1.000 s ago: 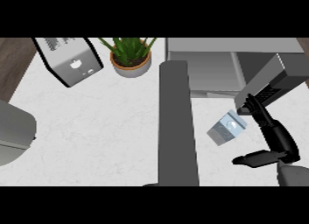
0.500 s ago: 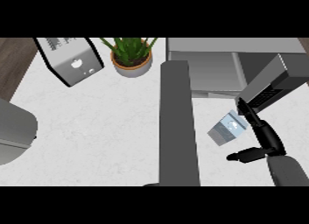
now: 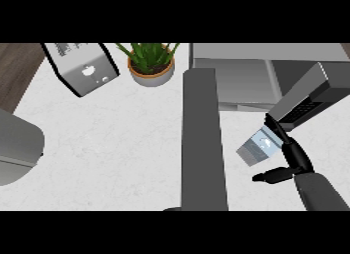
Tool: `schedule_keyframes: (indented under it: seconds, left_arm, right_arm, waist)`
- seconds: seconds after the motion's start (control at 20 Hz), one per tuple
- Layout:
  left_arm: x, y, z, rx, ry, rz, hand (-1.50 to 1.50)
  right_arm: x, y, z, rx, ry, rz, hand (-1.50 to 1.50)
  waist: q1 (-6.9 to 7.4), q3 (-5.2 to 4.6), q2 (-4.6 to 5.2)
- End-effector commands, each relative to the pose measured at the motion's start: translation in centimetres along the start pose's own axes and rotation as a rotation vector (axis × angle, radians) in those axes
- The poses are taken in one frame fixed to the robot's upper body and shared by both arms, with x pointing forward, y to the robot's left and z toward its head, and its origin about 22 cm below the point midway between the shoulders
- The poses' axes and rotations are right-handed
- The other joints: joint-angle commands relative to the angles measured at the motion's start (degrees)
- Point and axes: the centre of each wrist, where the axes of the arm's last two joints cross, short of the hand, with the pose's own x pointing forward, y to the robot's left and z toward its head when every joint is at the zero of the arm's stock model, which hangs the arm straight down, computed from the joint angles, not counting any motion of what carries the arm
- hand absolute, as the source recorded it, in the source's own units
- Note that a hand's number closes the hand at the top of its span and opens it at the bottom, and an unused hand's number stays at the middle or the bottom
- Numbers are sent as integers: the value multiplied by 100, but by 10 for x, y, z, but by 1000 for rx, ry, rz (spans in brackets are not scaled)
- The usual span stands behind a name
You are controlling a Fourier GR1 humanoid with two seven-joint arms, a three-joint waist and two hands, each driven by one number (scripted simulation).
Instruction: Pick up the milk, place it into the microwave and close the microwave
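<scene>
The milk (image 3: 260, 147), a small pale blue-grey carton, sits on the white counter (image 3: 111, 144) just in front of the microwave (image 3: 236, 74). The microwave's door (image 3: 309, 94) stands swung open toward me, left of the carton. My right hand (image 3: 294, 158) is at the carton's right side. Its fingers (image 3: 277, 126) stretch straight along the carton's right edge and its thumb (image 3: 271, 174) spreads out below it. The hand is open and has not closed round the milk. The microwave's open door runs up the middle of the view, and my left hand does not show.
A potted plant (image 3: 150, 67) stands at the back, left of the microwave. A white slab with a black rim (image 3: 82, 69) leans at the back left. A grey rounded body (image 3: 9, 149) fills the left edge.
My right hand has moved left and forward toward the milk, so its fingers now lie against the carton's right edge. The milk and the microwave's door have not moved.
</scene>
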Motion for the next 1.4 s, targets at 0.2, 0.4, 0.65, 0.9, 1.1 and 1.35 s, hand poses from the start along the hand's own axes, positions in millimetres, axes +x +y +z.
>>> schedule_keyframes:
  seconds: [0.2,0.4,0.65,0.9,1.1,1.35]
  left_arm:
    - [-5,-12,-3,-27,-32,7,-150]
    - [4,-17,-2,-22,-4,10,-150]
    - [2,3,-10,-30,-2,33,-150]
    - [2,-2,-1,-29,1,19,-150]
    - [1,6,6,-17,5,31,-150]
    - [3,7,11,-10,16,35,-150]
  right_arm:
    - [3,2,-18,21,-56,-126,150]
    - [-3,25,-15,84,-91,-129,150]
    - [0,37,-25,82,-149,-125,150]
    - [0,51,-28,120,-175,-224,150]
    - [-17,59,9,-175,-130,-168,150]
    - [-16,85,1,-304,-101,-129,150]
  waist:
    - [35,6,31]
    - [50,9,27]
    - [38,11,46]
    - [31,5,17]
    - [-54,-3,-16]
    - [-35,-5,-12]
